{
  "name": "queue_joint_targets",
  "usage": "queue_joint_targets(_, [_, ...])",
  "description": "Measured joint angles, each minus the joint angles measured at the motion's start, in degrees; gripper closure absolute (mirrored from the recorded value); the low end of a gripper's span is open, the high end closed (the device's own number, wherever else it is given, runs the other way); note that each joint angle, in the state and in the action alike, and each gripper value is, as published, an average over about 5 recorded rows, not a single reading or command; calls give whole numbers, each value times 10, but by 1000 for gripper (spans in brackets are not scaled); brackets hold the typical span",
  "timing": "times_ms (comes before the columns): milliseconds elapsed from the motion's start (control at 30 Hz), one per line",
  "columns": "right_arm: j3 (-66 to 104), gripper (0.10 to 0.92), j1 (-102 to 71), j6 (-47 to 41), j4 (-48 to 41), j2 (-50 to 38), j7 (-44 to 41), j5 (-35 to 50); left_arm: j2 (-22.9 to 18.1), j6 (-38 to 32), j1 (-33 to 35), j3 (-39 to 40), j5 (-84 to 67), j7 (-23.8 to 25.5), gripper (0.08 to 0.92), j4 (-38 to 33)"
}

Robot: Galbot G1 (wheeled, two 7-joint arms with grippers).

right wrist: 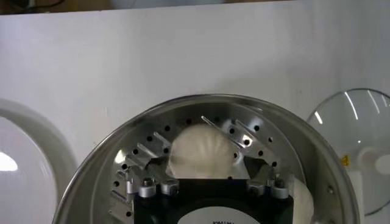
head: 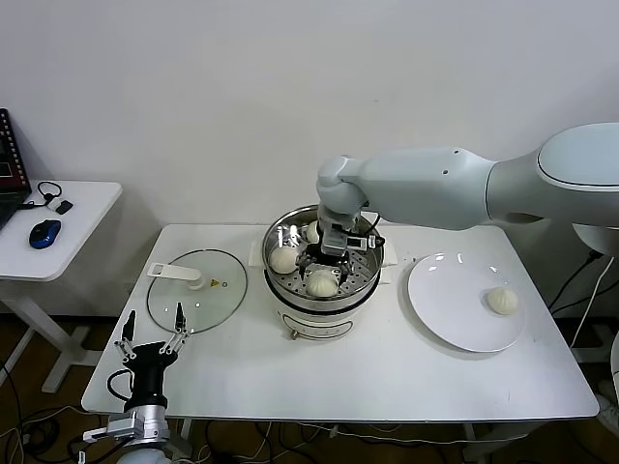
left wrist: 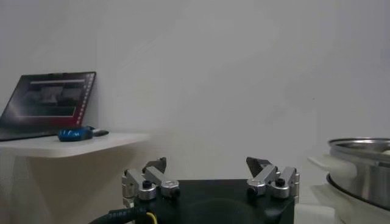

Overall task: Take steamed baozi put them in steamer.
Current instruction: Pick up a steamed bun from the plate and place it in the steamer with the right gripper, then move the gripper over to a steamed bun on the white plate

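The steamer [head: 321, 319] stands mid-table with three baozi on its perforated tray: one on the left [head: 282, 259], one in front [head: 322, 282] and one at the back [head: 311, 232], partly hidden by the arm. My right gripper [head: 334, 253] is down inside the pot. In the right wrist view [right wrist: 202, 162] its fingers are spread on either side of the front baozi [right wrist: 201, 146], which rests on the tray of the steamer [right wrist: 304, 146]. A fourth baozi [head: 502, 300] lies on the white plate [head: 450, 309]. My left gripper [head: 150, 333] is parked at the table's front left, open and empty [left wrist: 207, 163].
The glass lid [head: 198, 295] with its white handle lies flat left of the steamer and shows in the right wrist view [right wrist: 365, 140]. A side desk [head: 68, 217] with a blue mouse stands at far left. The steamer's rim [left wrist: 365, 164] shows in the left wrist view.
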Motion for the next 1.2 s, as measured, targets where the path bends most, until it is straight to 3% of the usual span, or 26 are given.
queue_joint_targets(267, [-20,203,32,7,4,-9,-25,31,2,2,1,2,0,1,177,-6])
queue_joint_targets(467, [-60,203,80,-15,12,-22,-59,110,5,3,6,4,-1,1,177,-11])
queue_joint_targets(833, [-165,203,180,-189,71,-94,-30,295,11,2,10,10,-9,1,177,-19])
queue_joint_targets(1200, [-234,203,203,-291,105,-215,-10,312,8,0,7,15,-6,0,177,-9])
